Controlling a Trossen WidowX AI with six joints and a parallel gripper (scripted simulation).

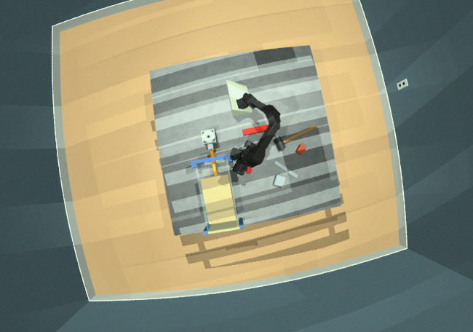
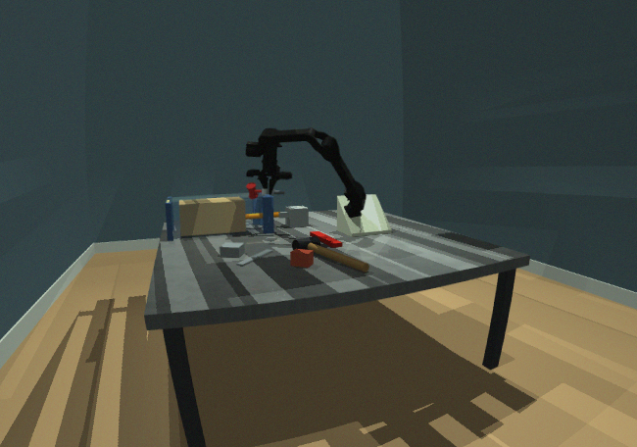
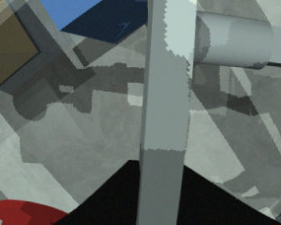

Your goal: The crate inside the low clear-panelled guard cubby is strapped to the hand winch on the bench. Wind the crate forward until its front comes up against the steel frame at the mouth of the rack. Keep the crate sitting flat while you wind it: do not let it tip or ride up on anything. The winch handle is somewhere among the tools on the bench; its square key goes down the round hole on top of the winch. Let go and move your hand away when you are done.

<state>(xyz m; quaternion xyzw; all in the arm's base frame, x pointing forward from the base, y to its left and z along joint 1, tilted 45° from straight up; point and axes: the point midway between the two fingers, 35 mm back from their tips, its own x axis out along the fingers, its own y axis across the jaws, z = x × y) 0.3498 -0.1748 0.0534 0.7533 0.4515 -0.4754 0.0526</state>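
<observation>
Grey winch handle [image 1: 248, 170] [image 2: 252, 189] [image 3: 165, 109] is lifted, its key not yet in the winch

The gripper [image 1: 240, 156] [image 2: 268, 192] [image 3: 154, 171] is nearly closed, with the bar of the handle between its fingers. It hangs above the desk [image 1: 190, 97] [image 2: 435, 252] [image 3: 89, 148], between the middle and the left edge in the top view. The crate [image 1: 217, 195] [image 2: 212, 217] [image 3: 10, 49] sits flat near the lower left corner, its front apart from the blue steel frame [image 1: 210, 160] [image 2: 269, 213] [image 3: 89, 15].

I judge that the step in hand is carrying the handle to the hand winch [image 1: 208, 136] [image 2: 296, 216], near the left edge. Next, the key should come upright over the round hole, square with it, and go down before any winding. Passing the frame probably needs enough height.
</observation>
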